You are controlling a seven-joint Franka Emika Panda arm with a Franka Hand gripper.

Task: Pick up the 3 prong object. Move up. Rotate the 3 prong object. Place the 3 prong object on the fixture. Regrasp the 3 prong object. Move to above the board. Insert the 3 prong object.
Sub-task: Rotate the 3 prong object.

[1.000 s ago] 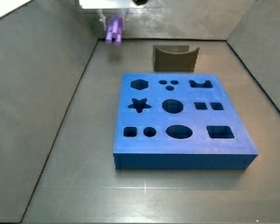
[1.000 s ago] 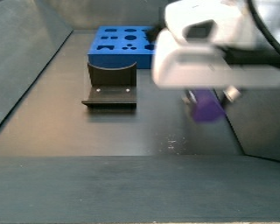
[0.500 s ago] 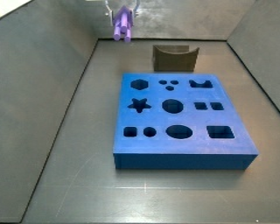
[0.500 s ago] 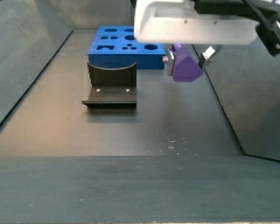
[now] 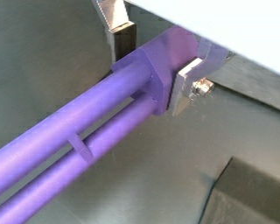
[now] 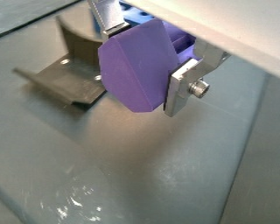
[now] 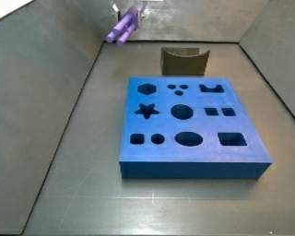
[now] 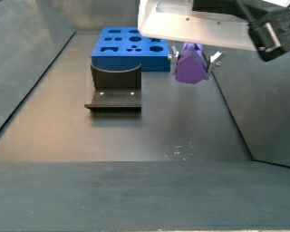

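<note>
My gripper (image 5: 154, 63) is shut on the 3 prong object (image 5: 95, 122), a light-purple peg whose thick head sits between the silver fingers (image 5: 187, 77) and whose long prongs stretch away from them. In a wrist view its flat purple head (image 6: 136, 68) fills the gap between the plates. The peg (image 7: 123, 26) hangs level high above the far left of the floor, and it also shows under the white gripper body as the peg (image 8: 190, 63). The dark fixture (image 7: 183, 61) stands behind the blue board (image 7: 187, 127); both lie below and apart from the peg.
Grey walls enclose the dark floor on the sides and back. The fixture (image 8: 113, 91) stands in front of the board (image 8: 126, 45) in a side view, and the fixture (image 6: 63, 72) shows under the peg in a wrist view. The white gripper body (image 8: 202, 23) hangs overhead.
The gripper has risen with the peg in it, and the peg has turned level, its prongs swinging from toward the one side camera to toward the front left. Board and fixture have not moved.
</note>
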